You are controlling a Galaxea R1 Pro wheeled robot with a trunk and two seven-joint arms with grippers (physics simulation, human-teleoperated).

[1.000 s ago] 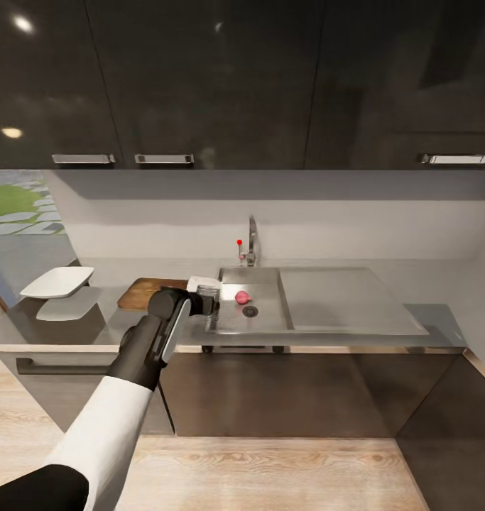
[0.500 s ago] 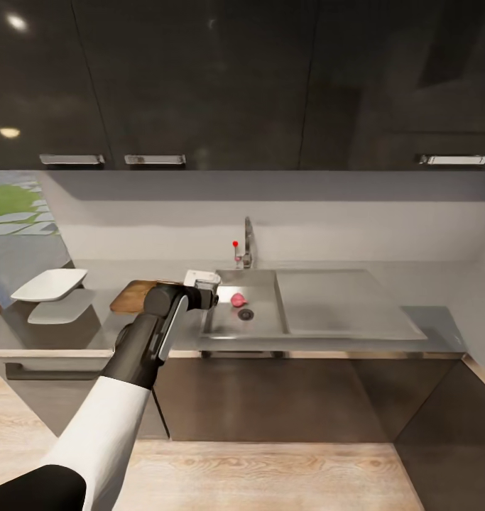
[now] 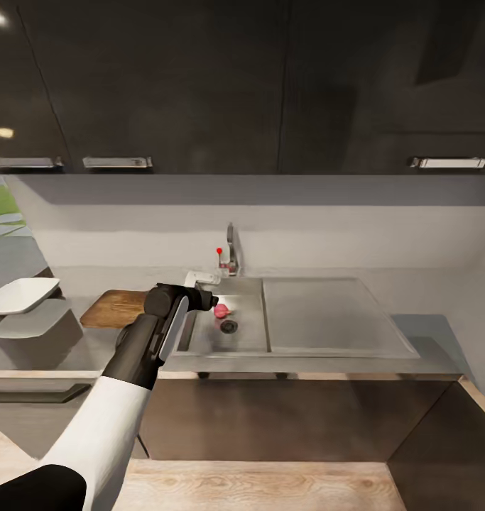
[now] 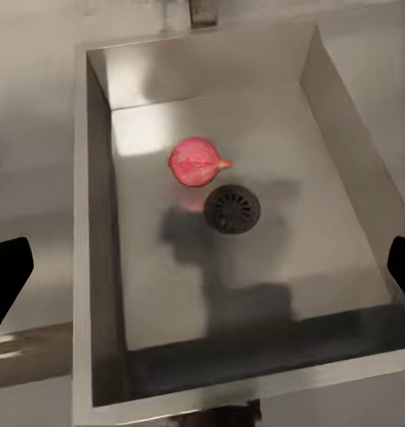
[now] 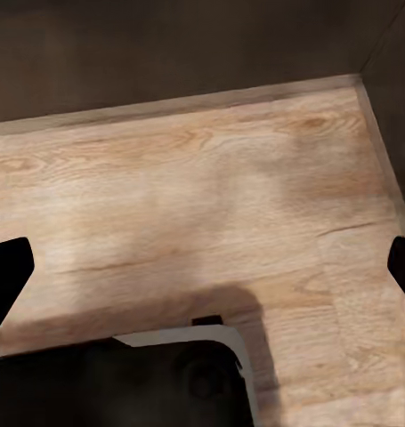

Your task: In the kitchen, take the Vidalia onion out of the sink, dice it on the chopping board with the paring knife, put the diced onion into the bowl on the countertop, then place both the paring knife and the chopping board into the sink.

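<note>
We record the left tool (image 3: 208,298) at the end of our black-and-white arm, held over the near left corner of the sink (image 3: 246,341); in the left wrist view its two dark fingertips (image 4: 6,280) stand far apart at the picture's edges, so we list it as wide and holding nothing. Directly beyond and below the left tool, on the floor of the steel basin, lies the Vidalia onion (image 4: 198,163), pinkish-red, just beside the round drain (image 4: 231,209) and apart from the basin walls; in the head view the onion (image 3: 221,310) sits just past the tool's tip. Behind the tool, at the basin's back rim, stands the chrome tap (image 3: 230,250) with its red knob. To the tool's left on the grey worktop (image 3: 427,333) lies the chopping board (image 3: 114,307), brown wood, partly covered by our arm. Further left sits the white bowl (image 3: 20,295), well apart from the tool. The right tool (image 5: 202,267) hangs over pale wooden floor (image 5: 211,178), its fingertips likewise wide and holding nothing.
</note>
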